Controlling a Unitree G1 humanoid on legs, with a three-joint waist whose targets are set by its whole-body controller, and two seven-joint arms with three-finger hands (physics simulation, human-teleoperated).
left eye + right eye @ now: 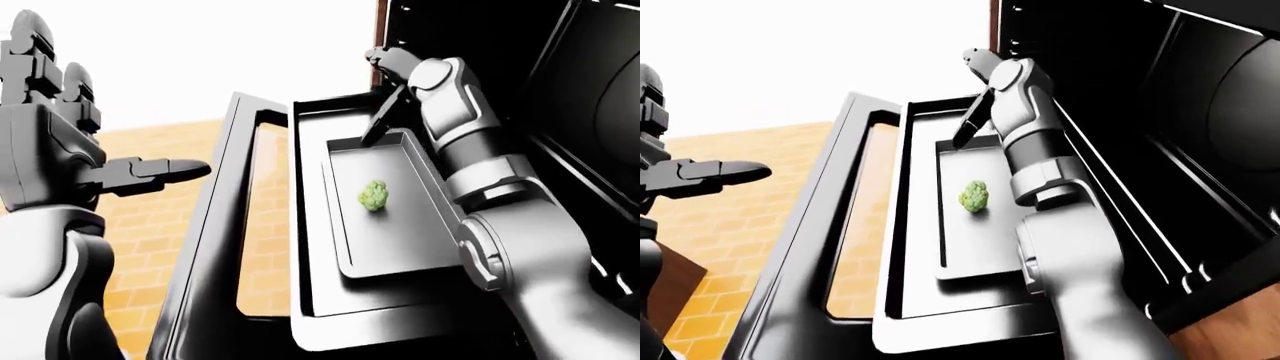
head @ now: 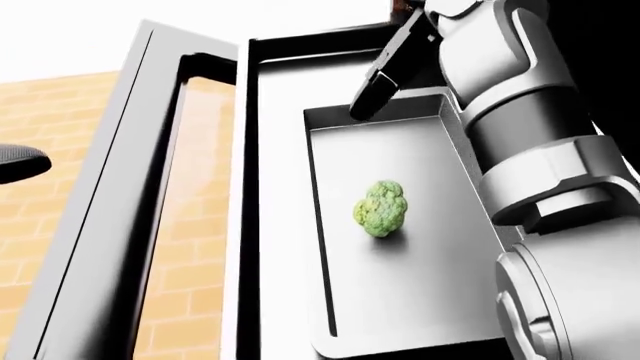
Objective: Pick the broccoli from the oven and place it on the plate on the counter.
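The small green knobbly broccoli floret (image 2: 381, 208) lies loose near the middle of the shallow grey metal baking tray (image 2: 440, 300), which sits on the oven's pulled-out rack, so it is reachable from above. The right hand (image 2: 380, 79) hangs over the tray's top end, well apart from the broccoli, dark fingers extended and holding nothing. The left hand (image 1: 60, 142) is raised aside, fingers spread, likely to stay clear. No plate shows.

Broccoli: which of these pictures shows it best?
The head view: the broccoli is largest there, unobstructed on the tray, its bumpy florets plain to see. The left-eye and right-eye views show it too, but as a small green lump farther off.
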